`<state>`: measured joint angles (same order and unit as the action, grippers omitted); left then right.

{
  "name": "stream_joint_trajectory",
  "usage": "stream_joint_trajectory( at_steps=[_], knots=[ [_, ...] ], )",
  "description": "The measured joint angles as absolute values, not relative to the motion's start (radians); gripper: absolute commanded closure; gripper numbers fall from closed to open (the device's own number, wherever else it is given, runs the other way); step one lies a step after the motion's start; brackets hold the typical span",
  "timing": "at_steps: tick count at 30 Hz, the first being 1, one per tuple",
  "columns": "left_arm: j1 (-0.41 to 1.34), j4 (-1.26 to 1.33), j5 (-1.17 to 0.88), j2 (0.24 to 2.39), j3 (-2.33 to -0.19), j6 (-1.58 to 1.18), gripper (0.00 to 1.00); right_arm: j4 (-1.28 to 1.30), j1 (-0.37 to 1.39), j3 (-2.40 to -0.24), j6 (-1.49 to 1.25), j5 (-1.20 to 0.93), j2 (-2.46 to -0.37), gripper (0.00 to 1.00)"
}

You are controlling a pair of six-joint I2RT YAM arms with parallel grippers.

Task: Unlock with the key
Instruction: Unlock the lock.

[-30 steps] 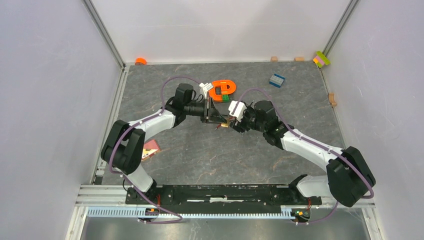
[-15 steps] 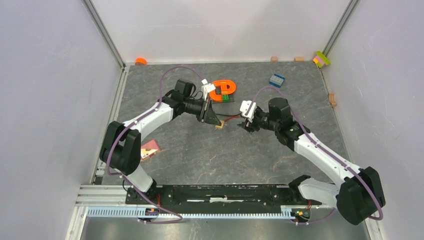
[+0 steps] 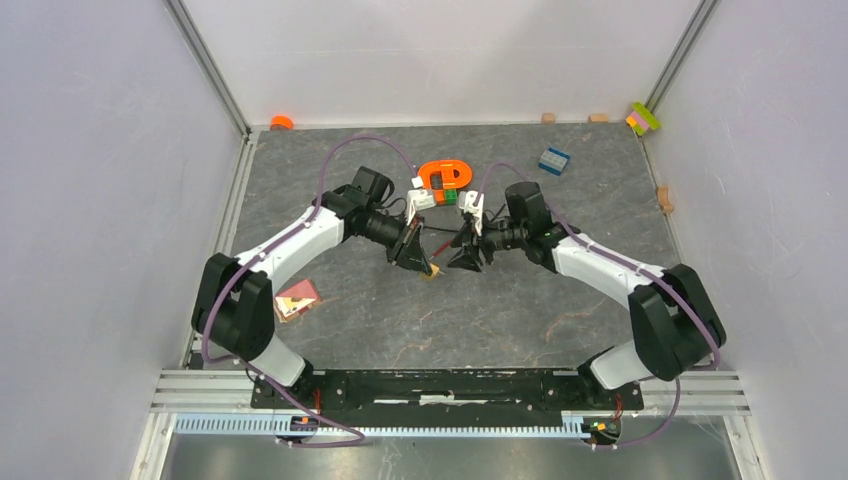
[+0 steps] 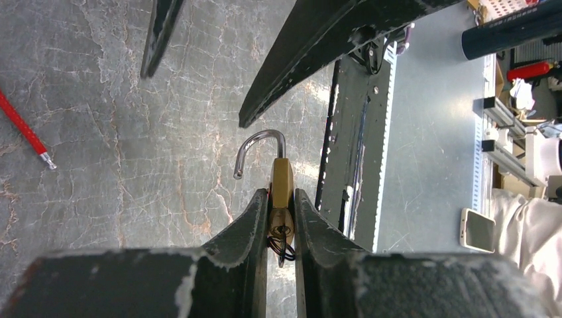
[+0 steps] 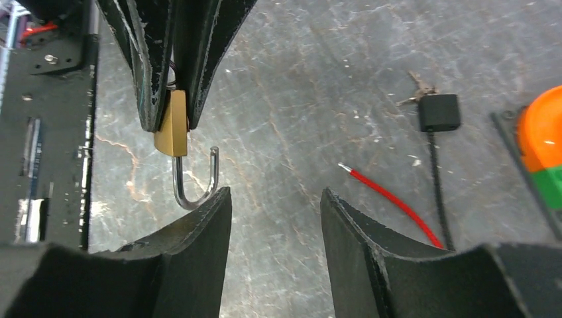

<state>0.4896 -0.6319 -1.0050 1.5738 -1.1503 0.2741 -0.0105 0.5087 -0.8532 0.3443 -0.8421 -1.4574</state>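
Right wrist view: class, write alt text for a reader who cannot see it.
The left gripper clamps a brass padlock by its body, its shackle sprung open just beyond the open right gripper. On the grey table to the right lie keys on a black fob, a red wire and an orange object.

White arms (image 3: 300,235), black fingers (image 4: 245,225) — purple cables (image 3: 360,139).

Lab test cell: white walls (image 3: 90,150), aluminium rail (image 3: 190,383).
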Motion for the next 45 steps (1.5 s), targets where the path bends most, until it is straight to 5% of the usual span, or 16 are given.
stream_joint_trajectory(
  at_steps=[18,27,32,45],
  knots=[
    [0.518,-0.657,-0.998,1.549,-1.150,0.362,0.98,-0.098,0.550,-0.868,0.228,-1.012,-1.568,0.47],
    [0.523,-0.636,-0.976,1.547,-1.129,0.368,0.98,-0.086,0.561,-0.890,0.230,-1.031,-1.625,0.64],
    [0.523,-0.593,-0.941,1.542,-1.103,0.350,0.98,-0.039,0.563,-0.915,0.259,-0.973,-1.628,0.72],
    [0.510,-0.447,-0.798,1.552,-1.053,0.139,0.98,0.002,0.583,-0.912,0.282,-0.660,-1.503,0.73]
  ],
)
